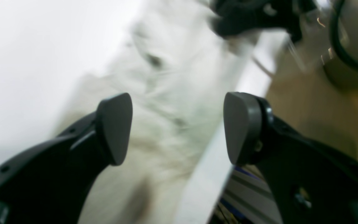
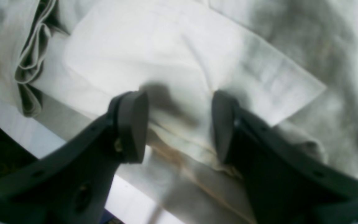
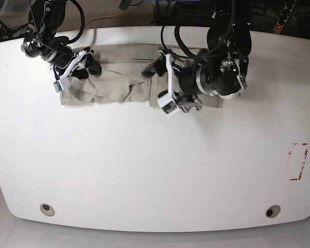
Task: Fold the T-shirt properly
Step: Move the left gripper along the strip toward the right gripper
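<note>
Here, nearest me, lies bare white bench [image 3: 144, 165]. Beyond it, my left pincer [image 3: 163, 85] stands with jaws spread wide, nothing between them, over one end of the wrinkled beige cotton T-shirt [image 3: 116, 72], bunched along the bench's far edge. At its other end my right pincer [image 3: 75, 67], jaws parted, straddles a fold.

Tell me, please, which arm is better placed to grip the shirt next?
The right, probably. The right gripper has open jaws low over a hem of the shirt. The left gripper is open too, apparently clear of the cloth, its view blurred.
</note>
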`<action>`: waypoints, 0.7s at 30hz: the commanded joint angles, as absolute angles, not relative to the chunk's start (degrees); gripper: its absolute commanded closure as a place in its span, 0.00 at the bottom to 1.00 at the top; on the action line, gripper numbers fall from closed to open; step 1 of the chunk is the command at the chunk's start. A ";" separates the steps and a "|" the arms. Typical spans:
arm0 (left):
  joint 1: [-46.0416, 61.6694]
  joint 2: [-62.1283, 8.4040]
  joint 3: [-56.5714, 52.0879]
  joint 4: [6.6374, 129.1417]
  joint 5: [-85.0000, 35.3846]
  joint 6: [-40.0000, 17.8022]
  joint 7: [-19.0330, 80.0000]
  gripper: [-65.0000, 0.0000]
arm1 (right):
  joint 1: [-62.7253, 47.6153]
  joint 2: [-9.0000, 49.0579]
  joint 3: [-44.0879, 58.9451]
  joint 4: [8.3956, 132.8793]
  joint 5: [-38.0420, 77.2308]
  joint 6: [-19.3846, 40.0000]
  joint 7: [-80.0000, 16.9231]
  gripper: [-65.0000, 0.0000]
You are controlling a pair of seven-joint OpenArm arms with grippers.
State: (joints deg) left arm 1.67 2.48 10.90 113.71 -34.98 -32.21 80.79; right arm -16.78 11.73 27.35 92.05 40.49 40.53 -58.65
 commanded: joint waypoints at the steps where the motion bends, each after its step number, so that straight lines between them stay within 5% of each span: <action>1: 0.57 1.98 5.41 114.68 -34.77 -32.40 80.00 0.34 | -16.92 12.09 27.30 92.53 38.90 40.00 -60.97 0.50; 5: 0.48 -1.01 -1.36 114.51 -34.68 -32.31 80.00 0.37 | -17.01 12.62 27.38 95.87 43.12 40.00 -61.32 0.49; 11: 2.42 -6.29 -4.53 112.22 -34.59 -32.48 78.46 0.62 | -16.57 12.62 32.13 99.74 50.77 40.00 -65.01 0.48; 17: 4.70 -9.01 -4.53 109.58 -30.81 -32.66 76.62 0.82 | -12.00 12.62 41.80 100.00 55.34 40.00 -71.34 0.19; 21: 7.34 -10.77 -4.44 107.21 -30.20 -32.66 72.22 0.82 | -9.80 15.08 46.73 94.64 54.90 40.00 -71.60 0.15</action>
State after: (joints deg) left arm 6.35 -9.02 -4.49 107.44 -29.71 -32.42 74.85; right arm -10.87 12.62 45.06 97.17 54.15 39.66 -72.07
